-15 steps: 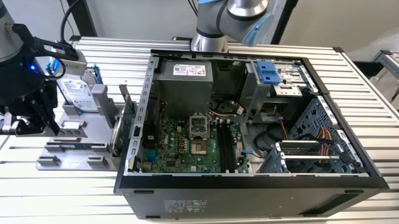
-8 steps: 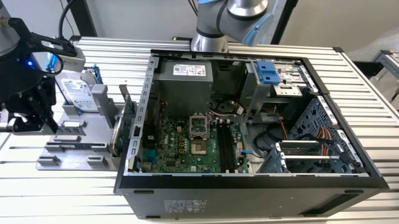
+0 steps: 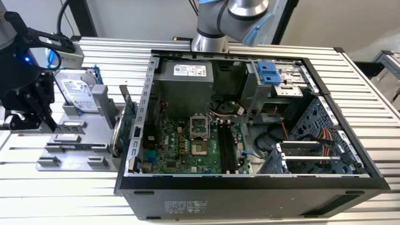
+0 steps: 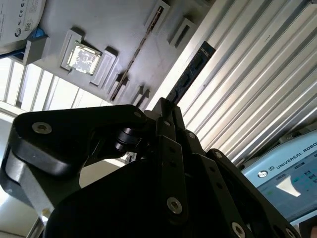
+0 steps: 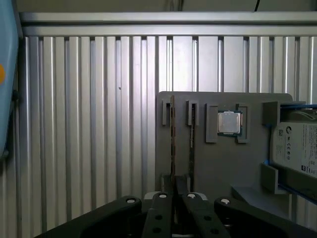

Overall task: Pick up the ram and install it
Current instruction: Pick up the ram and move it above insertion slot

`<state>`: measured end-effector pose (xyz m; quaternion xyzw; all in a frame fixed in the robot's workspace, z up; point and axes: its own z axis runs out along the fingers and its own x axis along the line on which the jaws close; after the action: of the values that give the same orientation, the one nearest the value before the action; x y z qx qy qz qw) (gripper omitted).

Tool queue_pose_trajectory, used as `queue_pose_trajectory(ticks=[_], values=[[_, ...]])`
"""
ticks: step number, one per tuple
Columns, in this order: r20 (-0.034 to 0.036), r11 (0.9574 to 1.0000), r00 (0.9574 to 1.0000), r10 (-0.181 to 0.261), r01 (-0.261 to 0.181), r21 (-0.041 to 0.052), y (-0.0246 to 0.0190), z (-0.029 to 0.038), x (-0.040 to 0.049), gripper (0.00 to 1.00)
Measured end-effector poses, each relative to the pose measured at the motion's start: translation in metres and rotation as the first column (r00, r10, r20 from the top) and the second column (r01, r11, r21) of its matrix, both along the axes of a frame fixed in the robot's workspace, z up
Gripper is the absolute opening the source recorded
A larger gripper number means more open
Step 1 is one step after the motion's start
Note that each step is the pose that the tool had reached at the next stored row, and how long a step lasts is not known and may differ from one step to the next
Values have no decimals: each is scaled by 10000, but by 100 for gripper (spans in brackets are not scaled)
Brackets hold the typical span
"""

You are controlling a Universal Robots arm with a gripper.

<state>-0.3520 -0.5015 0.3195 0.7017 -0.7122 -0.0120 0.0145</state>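
Second wrist view: the fingers [image 4: 166, 119] are pinched narrow on the middle of the ram [image 4: 192, 73], which juts out from them beside the grey holder [image 4: 119, 29], over the ribbed tabletop [image 4: 257, 84]. In the exterior view, the computer case [image 3: 250, 190] lies open, well apart on the exterior view's right.

The open computer case [image 3: 250, 192] and ribbed counter [image 3: 62, 197] are taken in from high up by the exterior view, which is angled down and set well back. The grey holder [image 3: 75, 152] is caught at the exterior view's left. In the first wrist view the holder [image 5: 223, 168] is faced squarely from close by, past the fingers [image 5: 161, 215]. In the second wrist view it is seen obliquely, from behind them. The holder, its processor chip [image 5: 230, 122] and hard drive [image 5: 299, 146] are shared by both wrist views.
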Motion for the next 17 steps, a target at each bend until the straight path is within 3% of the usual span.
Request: queue_pose_trajectory(ticks=[17], values=[[1,10000,10000,1,-1,1,0,192,0,0]])
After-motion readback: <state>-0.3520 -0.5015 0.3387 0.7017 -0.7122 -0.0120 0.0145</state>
